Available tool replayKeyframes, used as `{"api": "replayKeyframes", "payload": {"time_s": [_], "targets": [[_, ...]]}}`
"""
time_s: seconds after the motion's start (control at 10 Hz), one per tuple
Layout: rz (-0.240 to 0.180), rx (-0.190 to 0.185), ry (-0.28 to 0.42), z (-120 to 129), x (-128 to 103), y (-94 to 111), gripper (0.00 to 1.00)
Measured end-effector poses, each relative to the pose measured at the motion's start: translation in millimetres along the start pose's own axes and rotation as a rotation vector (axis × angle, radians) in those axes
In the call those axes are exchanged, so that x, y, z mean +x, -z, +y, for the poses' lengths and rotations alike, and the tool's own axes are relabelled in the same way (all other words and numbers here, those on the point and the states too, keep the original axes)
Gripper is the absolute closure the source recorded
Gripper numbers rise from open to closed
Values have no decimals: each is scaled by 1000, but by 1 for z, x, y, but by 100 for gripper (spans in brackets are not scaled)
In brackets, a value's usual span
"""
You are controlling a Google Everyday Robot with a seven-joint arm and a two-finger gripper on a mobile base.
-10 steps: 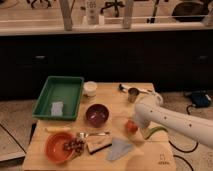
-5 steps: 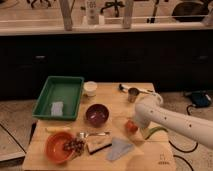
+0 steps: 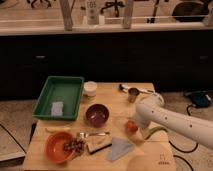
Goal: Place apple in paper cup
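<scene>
Arm (image 3: 175, 122), white and thick, reaches in low over the light wooden table (image 3: 150, 157) from about four o'clock. It slants up and leftward, and its rounded wrist bulges above the board's right half. The gripper (image 3: 135, 120) at its tip points down toward the table's middle, jaws spread wide with nothing lifted in them. Right at that tip, at three o'clock from the board's centre, the small round orange-red apple (image 3: 131, 127) sits on the wood. Whether a finger touches it, I cannot tell from here.

The short white paper cup (image 3: 90, 88) stands upright up at twelve o'clock, well apart from the apple, just beside the rectangular green plastic tray (image 3: 45, 97) at ten o'clock. A dark purple bowl (image 3: 97, 114) sits between cup and apple. A shiny metal cup (image 3: 133, 94) stands at one o'clock, just above the wrist. A long green vegetable (image 3: 152, 133) pokes out beneath the arm at four o'clock.
</scene>
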Motion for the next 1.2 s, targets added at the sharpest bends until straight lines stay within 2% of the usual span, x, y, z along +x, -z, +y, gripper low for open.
{"api": "replayKeyframes", "payload": {"time_s": [1.2], "targets": [[-17, 13, 12, 0, 2, -1, 20]]}}
